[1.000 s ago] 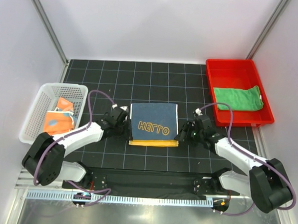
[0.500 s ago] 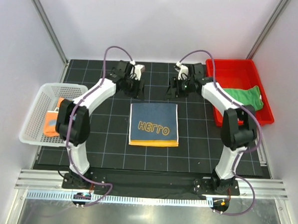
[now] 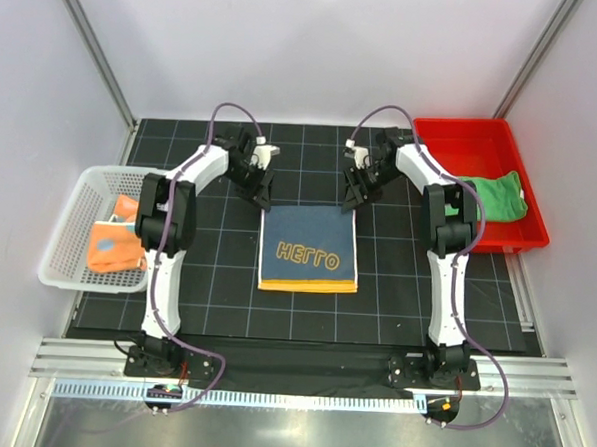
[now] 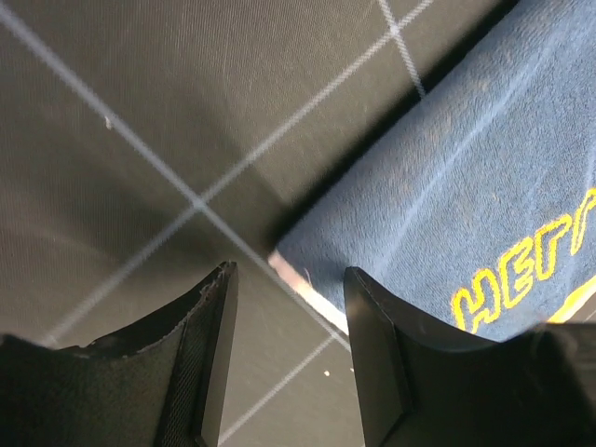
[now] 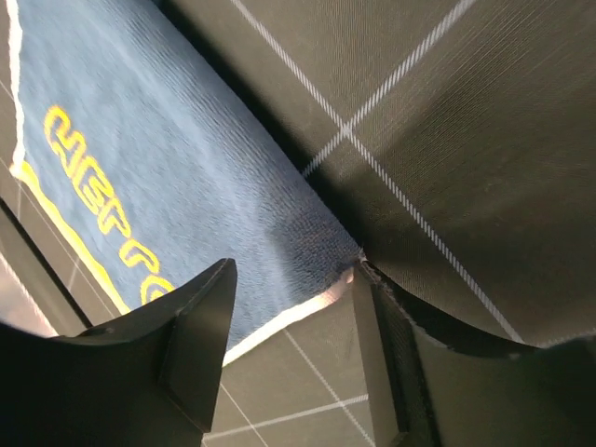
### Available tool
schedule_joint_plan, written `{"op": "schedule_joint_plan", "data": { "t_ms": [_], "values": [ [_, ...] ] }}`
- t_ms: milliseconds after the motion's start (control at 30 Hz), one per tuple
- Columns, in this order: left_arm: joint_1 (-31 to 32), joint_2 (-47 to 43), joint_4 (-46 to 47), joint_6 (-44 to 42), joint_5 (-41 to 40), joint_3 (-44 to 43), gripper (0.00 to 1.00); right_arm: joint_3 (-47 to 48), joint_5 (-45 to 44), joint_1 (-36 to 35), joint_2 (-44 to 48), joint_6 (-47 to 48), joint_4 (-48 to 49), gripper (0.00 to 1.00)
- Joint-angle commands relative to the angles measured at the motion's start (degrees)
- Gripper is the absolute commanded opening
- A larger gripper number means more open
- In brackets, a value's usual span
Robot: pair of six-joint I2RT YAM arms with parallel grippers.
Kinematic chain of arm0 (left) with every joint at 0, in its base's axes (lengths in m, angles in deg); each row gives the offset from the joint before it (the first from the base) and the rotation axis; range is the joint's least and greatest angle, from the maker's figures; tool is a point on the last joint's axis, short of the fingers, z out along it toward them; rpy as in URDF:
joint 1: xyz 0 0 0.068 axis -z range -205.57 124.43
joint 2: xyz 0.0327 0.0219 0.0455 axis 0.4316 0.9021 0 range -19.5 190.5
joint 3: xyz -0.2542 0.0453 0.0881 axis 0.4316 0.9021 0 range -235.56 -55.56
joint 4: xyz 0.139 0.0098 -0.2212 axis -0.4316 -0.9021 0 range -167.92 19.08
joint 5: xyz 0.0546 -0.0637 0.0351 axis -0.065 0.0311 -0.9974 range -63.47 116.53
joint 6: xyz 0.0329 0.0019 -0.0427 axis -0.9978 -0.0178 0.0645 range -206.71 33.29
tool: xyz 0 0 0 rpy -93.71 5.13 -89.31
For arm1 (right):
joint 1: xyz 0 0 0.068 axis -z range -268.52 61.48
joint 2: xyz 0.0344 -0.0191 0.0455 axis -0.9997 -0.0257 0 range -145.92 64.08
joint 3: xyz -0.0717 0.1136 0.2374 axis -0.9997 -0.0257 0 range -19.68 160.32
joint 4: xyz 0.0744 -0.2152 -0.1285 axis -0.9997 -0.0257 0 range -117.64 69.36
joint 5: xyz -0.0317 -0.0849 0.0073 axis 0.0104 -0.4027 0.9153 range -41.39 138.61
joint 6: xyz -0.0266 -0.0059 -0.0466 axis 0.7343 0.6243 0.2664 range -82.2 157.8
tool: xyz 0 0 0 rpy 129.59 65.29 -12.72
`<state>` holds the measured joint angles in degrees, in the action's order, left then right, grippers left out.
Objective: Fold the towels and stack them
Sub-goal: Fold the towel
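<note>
A folded towel (image 3: 308, 248), dark blue side up with yellow lettering and a yellow-orange strip along its near edge, lies flat mid-table. My left gripper (image 3: 264, 194) is open at its far left corner. In the left wrist view the towel corner (image 4: 447, 186) lies just ahead of the open gripper (image 4: 289, 358), untouched. My right gripper (image 3: 351, 199) is open at the far right corner. In the right wrist view the towel (image 5: 168, 158) reaches between the open gripper (image 5: 293, 358). The green towel (image 3: 488, 194) lies folded in the red tray. The orange patched towel (image 3: 115, 240) lies in the white basket.
The red tray (image 3: 454, 132) stands at the back right. The white basket (image 3: 73, 222) stands at the left. The black gridded mat (image 3: 302, 149) covers the table between grey walls. Both arms stretch far forward, their purple cables arching over them.
A second ago both grippers were low beside the towel's near corners. They then swung to the far side of the mat and have now come down at the towel's far corners.
</note>
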<state>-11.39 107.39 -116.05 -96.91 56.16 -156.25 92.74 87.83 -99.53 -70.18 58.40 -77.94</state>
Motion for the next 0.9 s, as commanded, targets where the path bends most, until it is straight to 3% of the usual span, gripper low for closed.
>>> {"op": "schedule_joint_plan", "data": {
  "t_ms": [0,167,433,600,867],
  "values": [
    [0.5,2.9,-5.6,-5.4,5.1,-6.4,0.52,4.1,2.2,0.7,-1.2,5.9,-7.0,0.59],
    [0.5,6.3,-7.5,-7.3,5.1,-9.7,0.52,4.8,4.0,2.4,-2.9,6.7,-6.9,0.54],
    [0.4,9.2,-11.4,-9.7,7.4,-14.3,0.50,7.2,8.1,3.4,-5.0,6.8,-6.9,0.58],
    [0.4,11.5,-16.0,-11.1,8.7,-18.4,0.40,9.6,9.3,3.4,-7.8,7.3,-8.8,0.50],
    [-0.4,12.2,-18.3,-12.4,9.2,-19.6,0.39,10.4,13.5,3.4,-9.1,7.2,-8.2,0.43]
  ]
}}
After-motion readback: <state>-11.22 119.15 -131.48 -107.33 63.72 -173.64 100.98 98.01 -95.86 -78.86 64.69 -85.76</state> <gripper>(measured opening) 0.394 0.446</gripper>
